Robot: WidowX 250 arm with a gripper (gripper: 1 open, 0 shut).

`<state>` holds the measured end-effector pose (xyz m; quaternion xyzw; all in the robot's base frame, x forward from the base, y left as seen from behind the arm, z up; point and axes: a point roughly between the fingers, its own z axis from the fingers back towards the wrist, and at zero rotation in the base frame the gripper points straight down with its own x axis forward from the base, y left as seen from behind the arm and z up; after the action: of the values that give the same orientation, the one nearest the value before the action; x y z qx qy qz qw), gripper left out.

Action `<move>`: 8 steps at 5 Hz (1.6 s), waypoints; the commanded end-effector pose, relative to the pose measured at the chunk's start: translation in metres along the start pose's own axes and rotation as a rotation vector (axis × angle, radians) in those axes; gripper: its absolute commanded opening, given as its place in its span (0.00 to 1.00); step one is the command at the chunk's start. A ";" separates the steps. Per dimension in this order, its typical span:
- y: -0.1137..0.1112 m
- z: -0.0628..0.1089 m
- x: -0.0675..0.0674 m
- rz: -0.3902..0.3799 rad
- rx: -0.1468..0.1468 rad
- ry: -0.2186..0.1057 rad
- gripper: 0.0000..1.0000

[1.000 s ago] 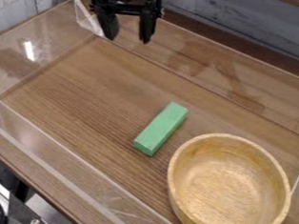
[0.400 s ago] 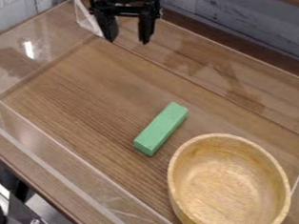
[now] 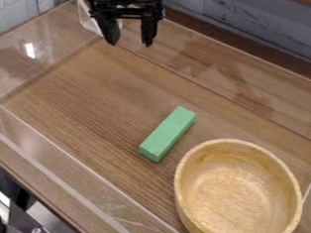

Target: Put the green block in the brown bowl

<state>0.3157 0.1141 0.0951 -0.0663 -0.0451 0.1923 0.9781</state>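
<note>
On the desk [image 3: 93,95] (dark wood grain, clear walls standing round its edges) sits the brown bowl [image 3: 240,196] at lower right, upright, light tan wood, thick rim, nothing inside it. Just up-left of the bowl's rim lies the green block [image 3: 168,133], flat on the desk, long axis running diagonally from lower left to upper right, apart from the bowl. Pincer [image 3: 129,35] hangs at the top of the view near the far wall, pointing down, black fingers spread wide, nothing between them, well apart from the block.
</note>
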 end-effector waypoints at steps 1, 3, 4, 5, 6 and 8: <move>0.004 0.015 0.010 0.016 -0.007 -0.059 1.00; 0.009 0.018 0.017 0.038 -0.026 -0.067 1.00; 0.010 0.019 0.020 0.040 -0.035 -0.068 1.00; 0.002 0.018 0.008 0.002 -0.043 -0.049 1.00; -0.010 0.016 -0.011 -0.054 -0.050 -0.027 1.00; -0.029 0.012 -0.033 -0.150 -0.065 0.011 1.00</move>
<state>0.2914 0.0754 0.0893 -0.1024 -0.0173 0.1246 0.9868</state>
